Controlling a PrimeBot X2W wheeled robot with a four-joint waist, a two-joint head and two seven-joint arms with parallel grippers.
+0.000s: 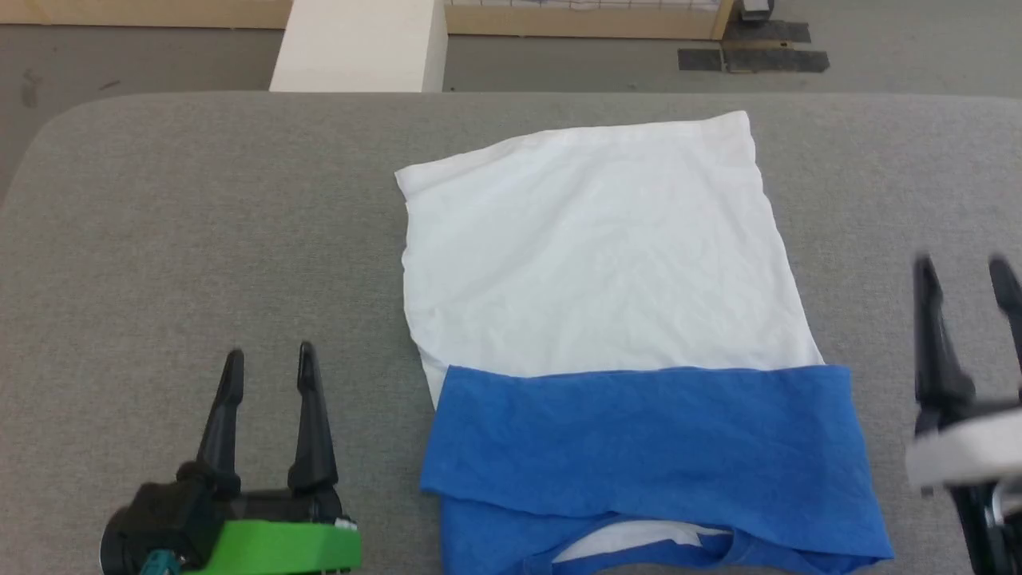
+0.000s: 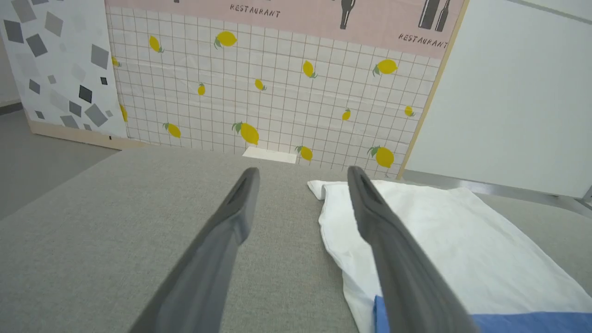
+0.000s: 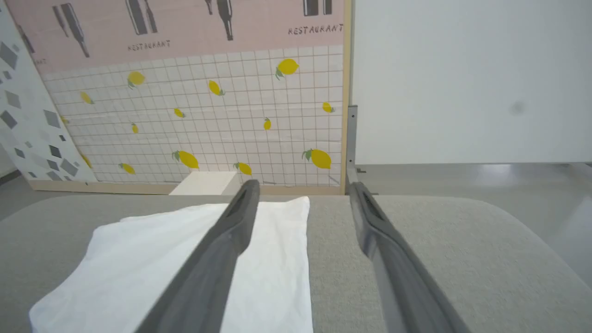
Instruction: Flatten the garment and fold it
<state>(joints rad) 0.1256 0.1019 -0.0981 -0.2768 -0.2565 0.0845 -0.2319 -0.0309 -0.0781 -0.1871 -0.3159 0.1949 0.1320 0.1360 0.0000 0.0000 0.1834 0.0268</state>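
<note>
The garment lies flat on the grey padded table as a folded rectangle, white at the far part and bright blue across the near part, with blue neck trim at the bottom edge. My left gripper hovers open to the garment's left, nothing between its fingers. My right gripper stands open just off the garment's right side, slightly blurred. In the left wrist view the garment lies to the right of the open gripper. In the right wrist view the garment lies to the left, under the open gripper's left finger.
A pale block stands on the floor beyond the table's far edge. A lemon-patterned tiled backdrop and a white panel rise behind. Bare grey table surface extends on both sides of the garment.
</note>
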